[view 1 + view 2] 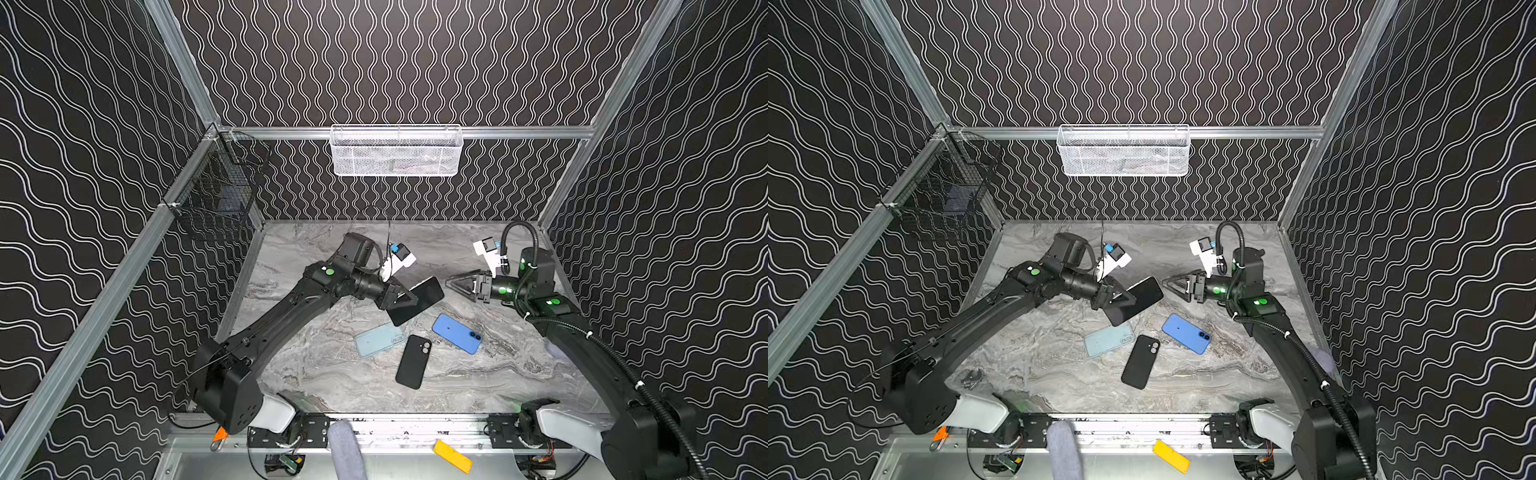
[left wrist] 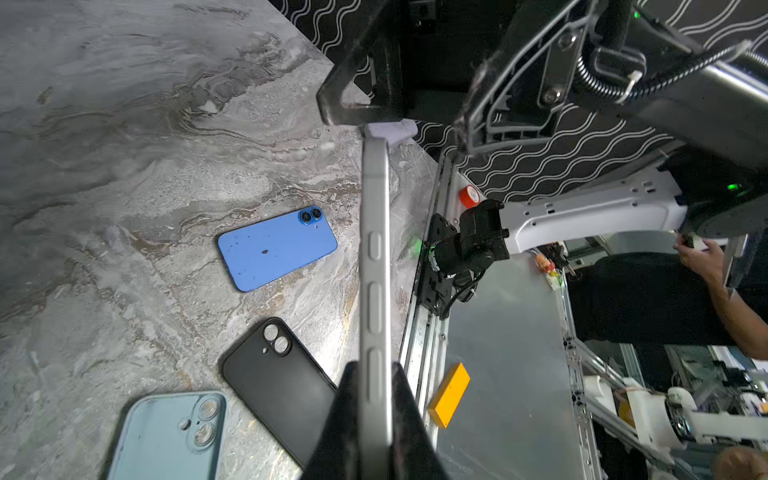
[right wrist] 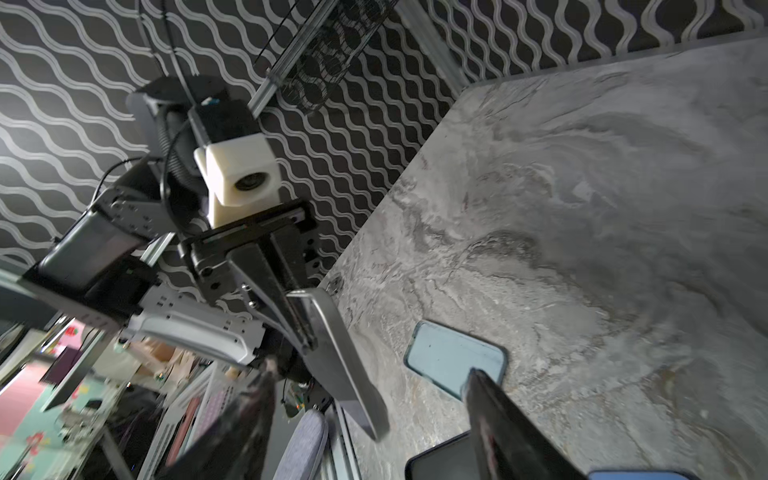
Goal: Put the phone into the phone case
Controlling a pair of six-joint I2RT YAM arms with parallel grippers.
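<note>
My left end effector point(image 1: 409, 300) is clamped on the phone point(image 1: 428, 296) and holds it up off the counter point(image 1: 498, 374), over the middle of the surface. In both top views the dark screen faces up and slants, and the free end points toward my right arm. In the left wrist view the phone point(image 2: 374, 257) shows edge-on, with its silver side and buttons running away from my two fingers, which pinch it near one end. My right end effector point(image 1: 453, 284) stands wide and grips nothing. It is level with the phone's free end and just beside it, and in the right wrist view its fingers point(image 3: 498, 415) spread to either side of that end without touching it. Below, flat on the counter, lie a light blue case point(image 1: 379, 340), a black case point(image 1: 413, 361) and a blue phone point(image 1: 456, 333) with its back up. They are close together, with the black case between the other two and nearer my base.
</note>
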